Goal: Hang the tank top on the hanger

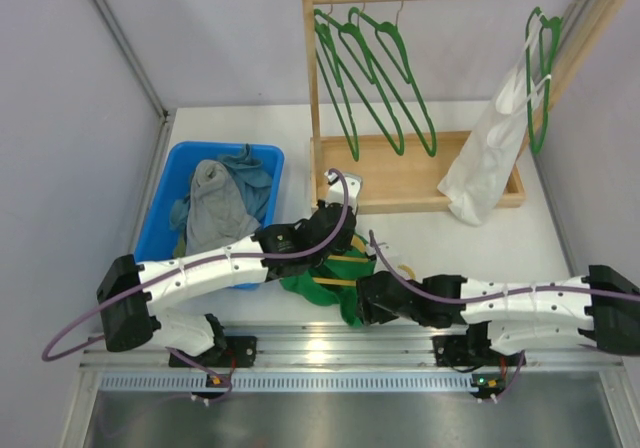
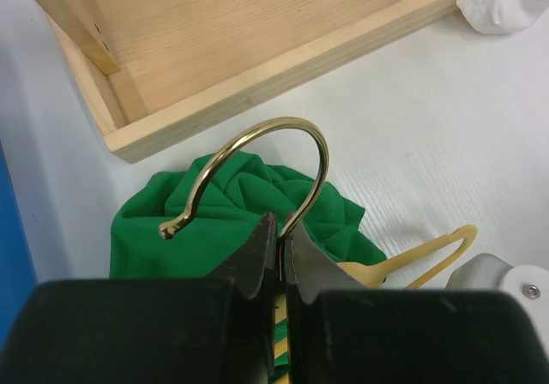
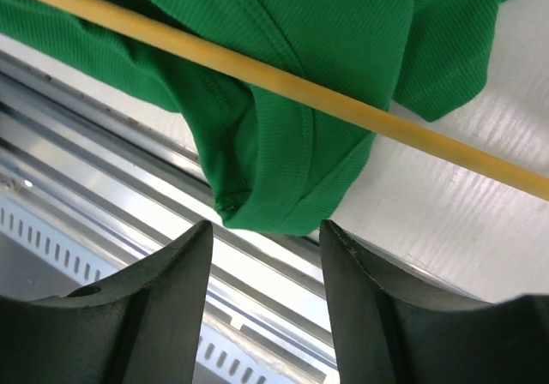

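The left hand (image 2: 276,231) is pressed together on the neck of the brass-coloured metal hook (image 2: 318,156) of the thin yellow plastic hanger (image 3: 283,81). The hook curves up and away from the fingers. Under it the bright green soft-fabric tank top (image 2: 230,197) lies bunched on the white tabletop (image 2: 446,127), and one yellow hanger arm pokes out of the folds on the right. In the right wrist view the hanger's straight bar runs slantwise across the green cloth.

The right hand (image 3: 266,228) is spread with nothing between its fingers. It hovers over a hem of the tank top that hangs over the ridged metal rail (image 3: 103,187) at the near edge of the tabletop.

The raised edge of the pale wooden tray (image 2: 283,75) at the foot of the clothes rack lies just beyond the hook. A blue plastic bin (image 1: 230,149) holding grey and teal clothes (image 1: 210,208) sits to the left of the heap, partly under the left arm. Dark green hangers (image 1: 398,146) hang from the rack's rail, and a white garment (image 1: 490,153) droops onto the tray's right end.
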`<state>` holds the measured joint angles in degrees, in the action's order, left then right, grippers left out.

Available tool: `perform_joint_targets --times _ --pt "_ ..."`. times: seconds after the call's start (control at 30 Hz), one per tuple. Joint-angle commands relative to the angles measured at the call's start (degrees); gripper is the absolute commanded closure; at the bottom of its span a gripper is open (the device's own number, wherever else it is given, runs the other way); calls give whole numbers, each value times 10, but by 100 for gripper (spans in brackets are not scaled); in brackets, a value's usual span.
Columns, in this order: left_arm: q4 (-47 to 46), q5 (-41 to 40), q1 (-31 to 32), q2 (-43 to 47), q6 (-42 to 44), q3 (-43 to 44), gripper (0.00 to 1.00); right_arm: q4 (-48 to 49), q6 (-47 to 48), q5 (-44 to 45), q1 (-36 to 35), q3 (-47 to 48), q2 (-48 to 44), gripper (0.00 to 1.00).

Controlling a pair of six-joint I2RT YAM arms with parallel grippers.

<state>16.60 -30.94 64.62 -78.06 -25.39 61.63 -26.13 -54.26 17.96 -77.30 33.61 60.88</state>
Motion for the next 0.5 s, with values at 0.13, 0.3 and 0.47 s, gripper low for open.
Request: perform_joint_targets --times 0.13,0.3,0.47 --pt "-20 -2 -2 24 -3 24 100 23 -66 61 -33 55 61 46" --pt "-19 4 -2 33 -4 19 100 9 -76 78 -32 58 84 46" --pt "-19 6 -2 37 -4 17 100 14 -75 76 -32 63 115 46"
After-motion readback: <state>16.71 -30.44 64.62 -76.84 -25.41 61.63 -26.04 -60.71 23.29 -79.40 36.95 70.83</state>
